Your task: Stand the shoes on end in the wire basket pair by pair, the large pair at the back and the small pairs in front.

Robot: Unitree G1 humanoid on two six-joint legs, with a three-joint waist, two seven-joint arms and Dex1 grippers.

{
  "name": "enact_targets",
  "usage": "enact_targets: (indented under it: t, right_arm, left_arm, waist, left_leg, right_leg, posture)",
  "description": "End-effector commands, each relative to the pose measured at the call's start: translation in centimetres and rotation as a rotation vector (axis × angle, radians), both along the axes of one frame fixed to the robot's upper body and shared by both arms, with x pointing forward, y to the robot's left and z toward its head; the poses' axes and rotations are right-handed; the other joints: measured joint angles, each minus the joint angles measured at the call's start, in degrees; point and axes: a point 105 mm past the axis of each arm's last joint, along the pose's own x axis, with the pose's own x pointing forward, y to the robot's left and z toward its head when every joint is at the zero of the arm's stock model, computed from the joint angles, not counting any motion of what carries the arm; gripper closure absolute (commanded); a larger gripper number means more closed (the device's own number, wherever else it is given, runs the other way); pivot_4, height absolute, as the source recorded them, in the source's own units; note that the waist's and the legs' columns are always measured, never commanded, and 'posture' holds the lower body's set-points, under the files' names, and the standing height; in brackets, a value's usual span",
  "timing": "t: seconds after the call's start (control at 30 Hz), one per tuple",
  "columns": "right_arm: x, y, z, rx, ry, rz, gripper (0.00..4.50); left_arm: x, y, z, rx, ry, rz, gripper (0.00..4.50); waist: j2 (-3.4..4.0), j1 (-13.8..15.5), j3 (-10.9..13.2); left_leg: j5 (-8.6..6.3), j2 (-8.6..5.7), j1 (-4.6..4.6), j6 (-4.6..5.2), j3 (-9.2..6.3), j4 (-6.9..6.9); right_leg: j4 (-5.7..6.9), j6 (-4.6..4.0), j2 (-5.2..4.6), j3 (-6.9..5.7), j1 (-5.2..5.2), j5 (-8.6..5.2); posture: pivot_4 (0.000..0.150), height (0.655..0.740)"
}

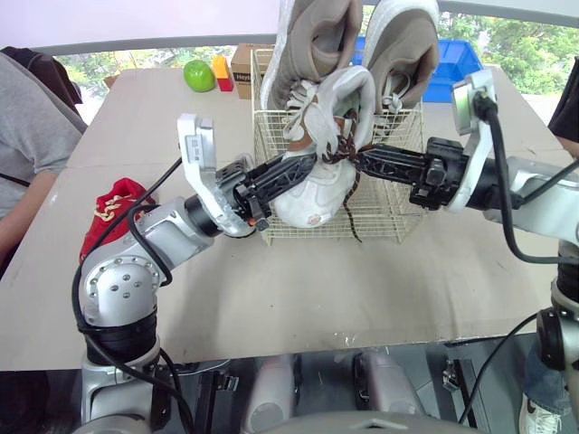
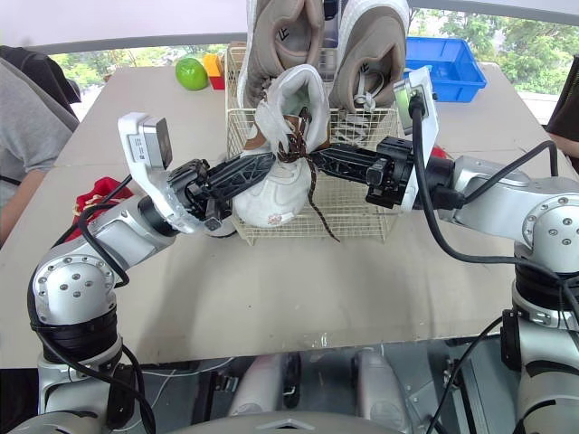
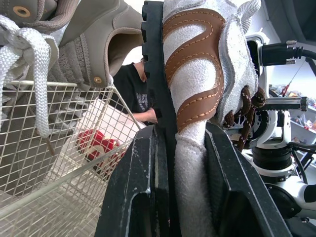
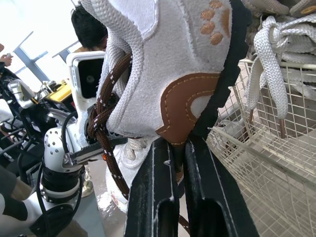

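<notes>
Left eye view, near edge: the bare tan counter (image 1: 298, 289) lies open from its front edge up to the basket.
Left tool: the left tool (image 1: 303, 169) reaches in from the left, its fingers clamped on the white shoe's brown-trimmed edge.
Right tool: the right tool (image 1: 366, 161) reaches in from the right, pinching the same shoe.
White shoe: the white shoe (image 1: 312, 194) is held toe down between both tools at the basket's front wall. It has fleecy white fabric, and its brown laces dangle.
Wire basket: the wire basket (image 1: 389, 212) is cream mesh and stands mid-counter.
Large pair: the grey large pair (image 1: 398, 45) stands on end at the basket's back, rising above the rim.
Left side: a red shoe (image 1: 113, 212) lies near the counter's left edge.
Far edge: a green apple (image 1: 199, 74) and a blue bin (image 1: 452, 63) are here.
</notes>
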Motion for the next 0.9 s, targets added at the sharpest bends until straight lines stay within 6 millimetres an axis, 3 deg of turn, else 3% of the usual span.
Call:
enact_targets:
  t: [0.03,0.1,0.13,0.17,0.3,0.47,0.57,0.77,0.9]
  right_arm:
    - [-0.2,-1.2,2.4,0.087,-0.108,-0.046,4.5]
    - [-0.2,-1.9,3.4,0.117,-0.154,-0.063,4.5]
    - [-0.1,-2.3,3.8,0.128,-0.172,-0.075,4.5]
    - [0.0,-2.7,4.4,0.135,-0.201,-0.09,4.5]
    - [0.5,-4.4,6.9,0.122,-0.366,-0.172,4.5]
    - [2.4,-6.0,8.5,-0.026,-0.609,-0.333,4.5]
    - [3.3,-6.4,7.6,-0.122,-0.706,-0.385,4.5]
    - [4.6,-6.9,4.0,-0.26,-0.778,-0.403,4.5]
    - [4.8,-7.7,1.7,-0.272,-0.729,-0.337,4.5]
  left_arm:
    - [-0.9,0.5,1.5,-0.036,-0.038,-0.021,2.47]
    - [-0.4,1.1,1.0,-0.017,-0.024,0.037,1.46]
    - [-0.4,1.4,0.8,-0.011,-0.017,0.044,1.34]
    - [-0.5,1.7,0.5,-0.001,-0.008,0.05,0.95]
    - [-1.3,2.8,-0.8,0.051,0.013,0.074,0.95]
    - [-2.8,2.3,-1.8,0.131,-0.044,0.057,0.95]
    - [-3.8,2.0,-2.2,0.177,-0.108,0.056,0.95]
    - [-5.4,2.5,-2.6,0.196,-0.14,0.034,0.95]
    - [-5.0,3.3,-2.9,0.236,-0.139,0.049,0.95]
  waist:
    - [0.0,0.0,0.0]
    - [0.0,0.0,0.01]
    - [0.0,0.01,0.01]
    - [0.0,-0.01,0.01]
    - [0.01,-0.08,0.01]
    - [0.01,0.05,0.01]
    - [0.01,0.05,0.01]
    - [0.01,0.06,0.01]
    - [0.01,0.14,0.01]
  left_leg:
    - [0.0,0.03,-0.01,0.0,-0.01,0.0]
    - [0.0,0.02,0.0,0.0,-0.02,0.0]
    - [0.0,0.01,0.0,0.0,-0.02,0.0]
    - [0.0,0.01,0.0,0.0,-0.01,-0.01]
    - [0.0,0.03,0.02,0.0,-0.01,-0.1]
    - [0.0,0.02,0.0,0.0,0.1,-0.18]
    - [0.0,0.03,0.0,0.0,0.14,-0.32]
    - [0.0,0.07,0.0,0.0,0.14,-0.45]
    - [0.0,0.08,0.04,0.0,0.15,-0.44]
  right_leg:
    - [-0.01,0.0,0.0,0.0,0.0,0.0]
    - [-0.01,0.01,-0.01,0.01,0.0,0.0]
    - [-0.01,0.01,0.0,0.01,0.0,0.0]
    - [-0.02,0.01,0.0,0.01,0.0,0.0]
    - [-0.09,0.0,-0.01,0.06,-0.04,-0.01]
    - [-0.17,-0.04,0.0,0.14,-0.14,-0.03]
    - [-0.42,-0.05,-0.03,0.18,-0.12,-0.02]
    - [-0.56,-0.05,-0.02,0.24,-0.13,-0.02]
    - [-0.56,-0.06,-0.02,0.22,-0.09,-0.01]
  posture:
    - [0.15,0.74]
    - [0.15,0.74]
    - [0.15,0.74]
    - [0.15,0.74]
    - [0.15,0.74]
    - [0.15,0.74]
    - [0.15,0.74]
    - [0.15,0.74]
    - [0.15,0.74]
